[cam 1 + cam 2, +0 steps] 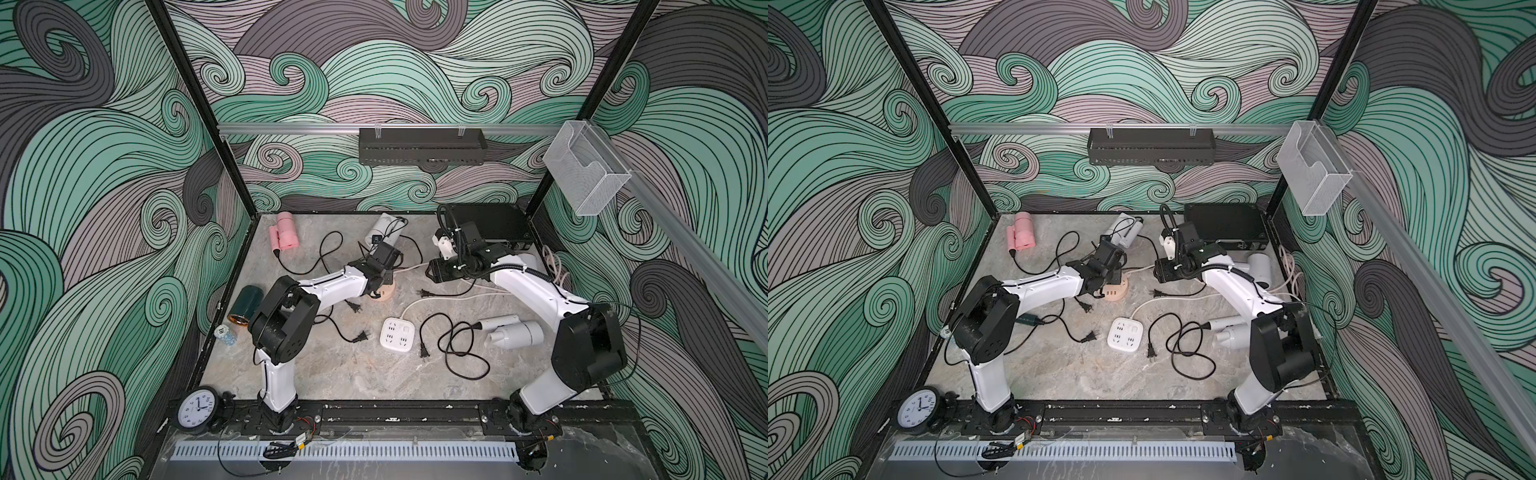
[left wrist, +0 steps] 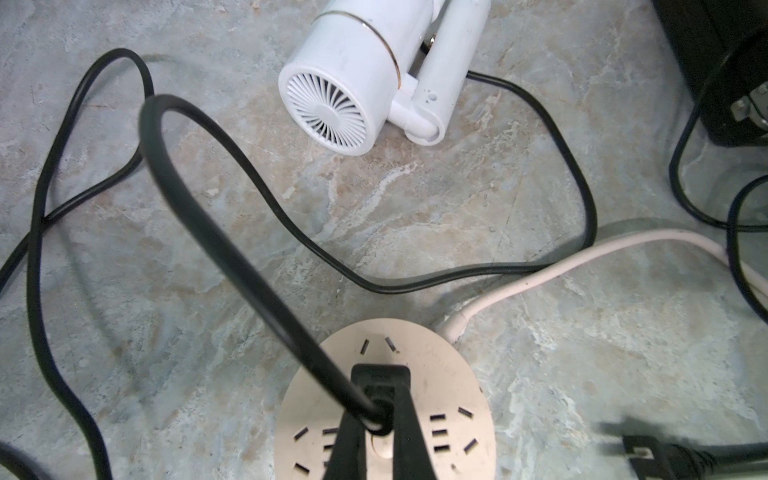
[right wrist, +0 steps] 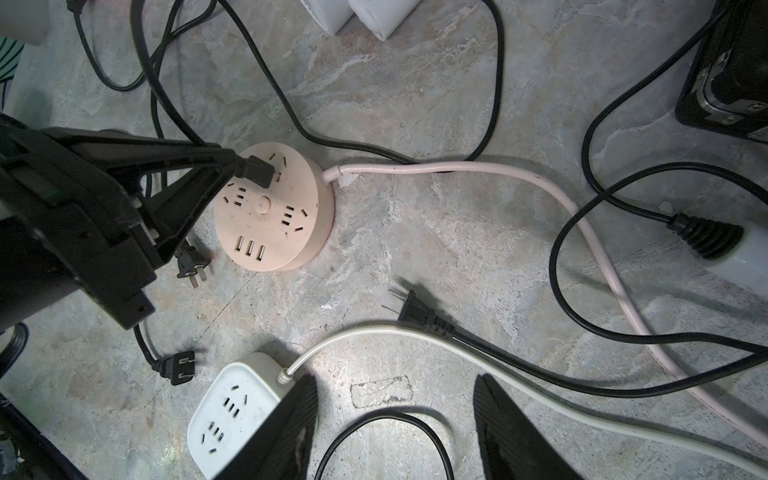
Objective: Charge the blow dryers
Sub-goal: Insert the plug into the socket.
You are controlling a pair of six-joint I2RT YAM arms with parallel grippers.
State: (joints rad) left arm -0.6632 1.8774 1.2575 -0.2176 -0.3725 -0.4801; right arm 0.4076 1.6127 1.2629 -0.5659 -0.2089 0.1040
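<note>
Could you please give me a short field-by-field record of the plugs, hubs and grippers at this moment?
left gripper: shut on black plug at the round peach hub; seating unclear
right gripper: open, empty, above the table
square white hub: nothing plugged in
loose plugs: four on the table
dryers: pink dryer, dark green dryer, three white dryers

In a top view the round hub [image 1: 386,294] is largely covered by the left arm [image 1: 328,286]. Prongs of the plug [image 2: 380,376] gripped by the left pincer [image 2: 379,405]: hidden; seating cannot be told. Beyond the hub, the white dryer [image 2: 361,83] is cropped by the picture's edge. Beside the hub, a loose plug [image 2: 648,453] is blurred. The green dryer [image 1: 1029,321] lies mostly behind that arm.
</note>
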